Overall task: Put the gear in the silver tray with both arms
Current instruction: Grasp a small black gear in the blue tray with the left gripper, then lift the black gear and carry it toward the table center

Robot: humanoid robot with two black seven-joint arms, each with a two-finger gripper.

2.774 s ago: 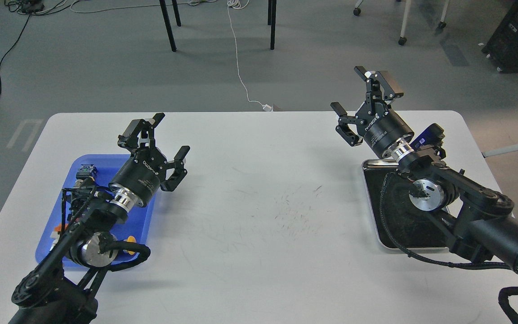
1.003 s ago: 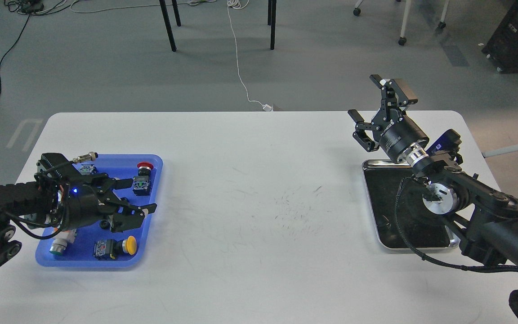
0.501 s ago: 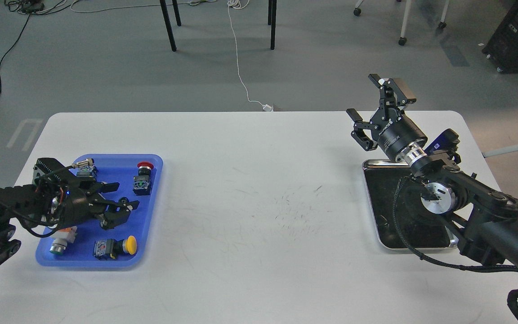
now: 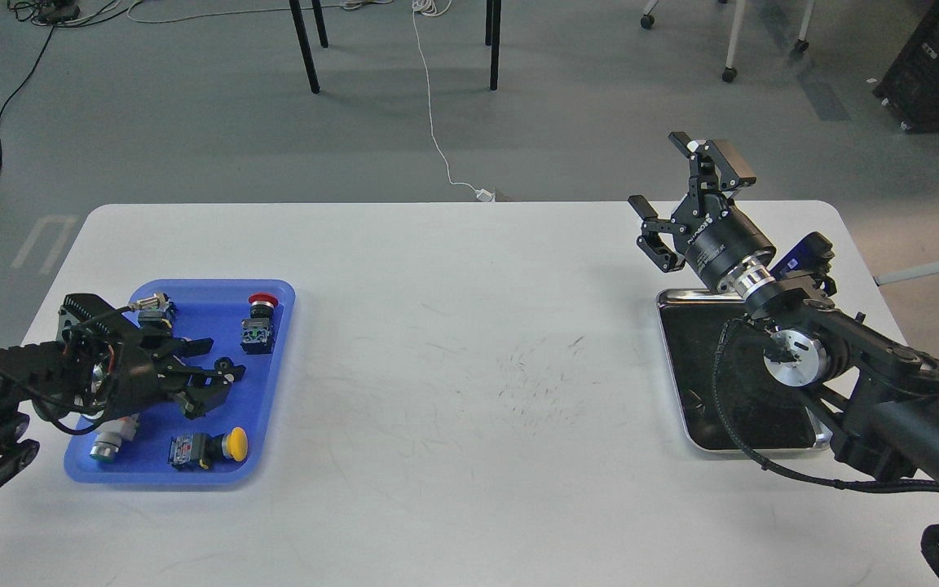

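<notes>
The silver tray [image 4: 672, 359], with a shiny rim and a black inside, lies at the right of the white table, partly under my right arm. My right gripper [image 4: 672, 175] is open and empty, raised above the table's far edge beyond the tray. My left gripper [image 4: 220, 364] is open and reaches in low from the left over the blue tray [image 4: 278, 359]. A small dark round part, possibly the gear [image 4: 225, 364], lies between its fingertips. I cannot tell whether they touch it.
The blue tray also holds a red push button [image 4: 260, 304], a yellow button [image 4: 231, 444], a silver-and-green part [image 4: 105, 441] and a metal connector [image 4: 153, 303]. Bare table [image 4: 469, 367] lies between the two trays.
</notes>
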